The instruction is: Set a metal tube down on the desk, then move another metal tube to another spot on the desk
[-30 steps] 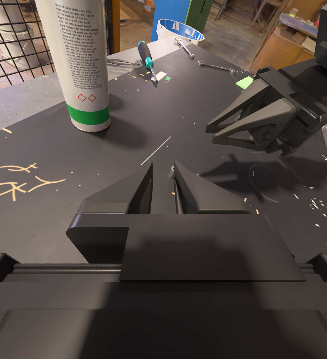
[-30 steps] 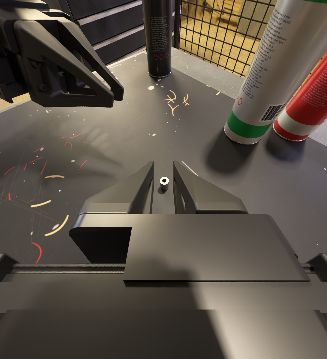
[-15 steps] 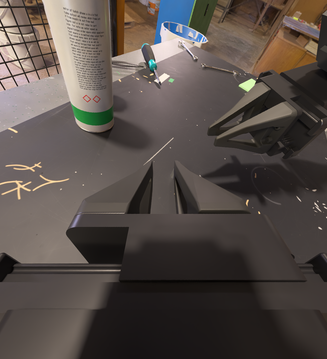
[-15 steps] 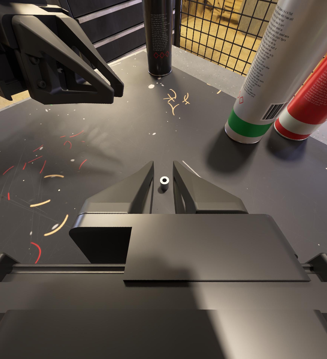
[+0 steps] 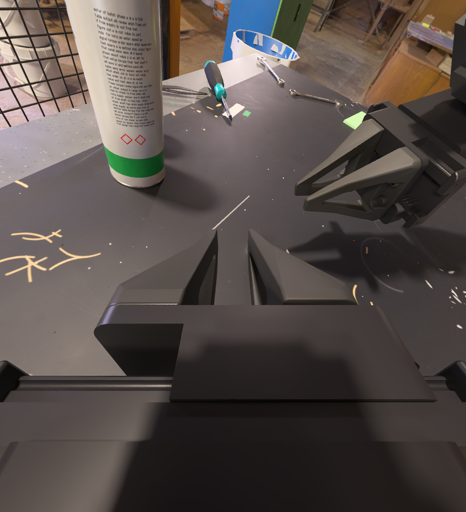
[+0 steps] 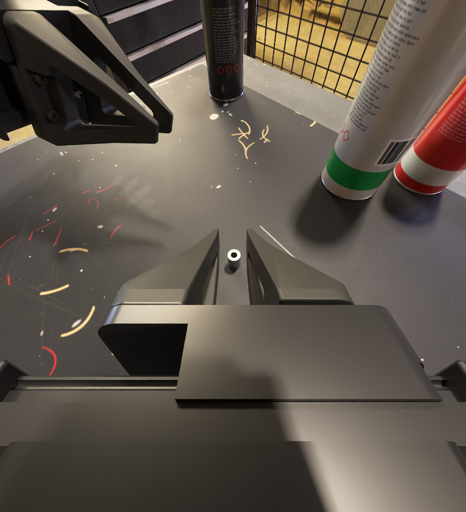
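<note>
A small silver metal tube (image 6: 233, 259) stands upright on the dark desk (image 6: 170, 194). In the right wrist view it sits between my right gripper's (image 6: 233, 235) fingers with a gap on each side. The right gripper is narrowly open above it and also shows at the right of the left wrist view (image 5: 300, 198). My left gripper (image 5: 233, 235) is narrowly open and empty over the desk (image 5: 226, 177). It also shows at the upper left of the right wrist view (image 6: 161, 130). No tube shows clearly in the left wrist view.
A white can with a green band (image 5: 132, 110) stands at the back, also in the right wrist view (image 6: 364, 155), beside a red can (image 6: 448, 144). A black can (image 6: 225, 55) stands farther back. A screwdriver (image 5: 216, 83), two wrenches (image 5: 270, 69) and a wire mesh fence (image 5: 18, 69) lie beyond.
The left gripper has shifted slightly, and the small tube by its right fingertip one second ago is now hidden. The right gripper has also shifted slightly, and the tube is still between its fingers.
</note>
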`<move>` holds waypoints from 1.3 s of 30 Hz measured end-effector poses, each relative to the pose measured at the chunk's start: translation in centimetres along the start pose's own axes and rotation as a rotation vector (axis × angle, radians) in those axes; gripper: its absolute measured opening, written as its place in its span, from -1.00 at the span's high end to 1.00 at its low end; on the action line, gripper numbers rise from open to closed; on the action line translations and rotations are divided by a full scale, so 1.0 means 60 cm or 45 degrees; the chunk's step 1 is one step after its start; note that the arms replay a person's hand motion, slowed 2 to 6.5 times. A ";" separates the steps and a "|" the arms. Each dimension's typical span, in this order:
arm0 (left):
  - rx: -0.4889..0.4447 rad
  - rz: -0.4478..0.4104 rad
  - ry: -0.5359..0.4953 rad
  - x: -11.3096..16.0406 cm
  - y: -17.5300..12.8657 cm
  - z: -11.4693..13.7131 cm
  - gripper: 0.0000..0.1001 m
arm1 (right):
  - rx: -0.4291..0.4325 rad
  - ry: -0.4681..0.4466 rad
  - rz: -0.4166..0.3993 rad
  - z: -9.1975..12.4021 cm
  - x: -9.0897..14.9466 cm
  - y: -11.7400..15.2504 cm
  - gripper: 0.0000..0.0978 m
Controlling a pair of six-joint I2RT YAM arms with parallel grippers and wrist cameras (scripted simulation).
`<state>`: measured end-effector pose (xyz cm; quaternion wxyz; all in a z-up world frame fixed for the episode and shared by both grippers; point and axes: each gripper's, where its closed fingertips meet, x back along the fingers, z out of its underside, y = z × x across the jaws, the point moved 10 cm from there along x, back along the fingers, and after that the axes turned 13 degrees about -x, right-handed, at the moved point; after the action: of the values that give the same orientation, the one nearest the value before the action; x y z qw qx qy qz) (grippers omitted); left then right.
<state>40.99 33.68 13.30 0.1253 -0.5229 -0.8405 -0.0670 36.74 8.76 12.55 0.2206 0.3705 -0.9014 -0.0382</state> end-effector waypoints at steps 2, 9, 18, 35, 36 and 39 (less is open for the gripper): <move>0.000 0.000 0.001 0.000 0.000 0.000 0.63 | -0.017 0.015 0.004 0.000 -0.004 0.000 0.66; 0.003 -0.002 0.006 0.000 0.000 0.001 0.63 | -0.086 0.042 0.001 0.000 -0.015 0.000 0.66; 0.001 -0.004 0.008 0.000 0.000 0.001 0.63 | -0.089 0.032 -0.004 -0.002 -0.020 0.004 0.66; 0.005 0.006 0.010 0.000 -0.003 0.002 0.64 | -0.113 0.045 -0.042 0.004 -0.028 0.011 0.66; 0.005 0.006 0.010 0.000 -0.003 0.002 0.64 | -0.114 0.043 -0.044 0.003 -0.028 0.011 0.66; 0.004 0.006 0.010 0.000 -0.003 0.002 0.64 | -0.116 0.037 -0.046 0.003 -0.028 0.011 0.58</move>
<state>40.79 33.64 13.20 0.1296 -0.5244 -0.8388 -0.0674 37.29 10.36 11.95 0.2494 0.3770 -0.8886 -0.0778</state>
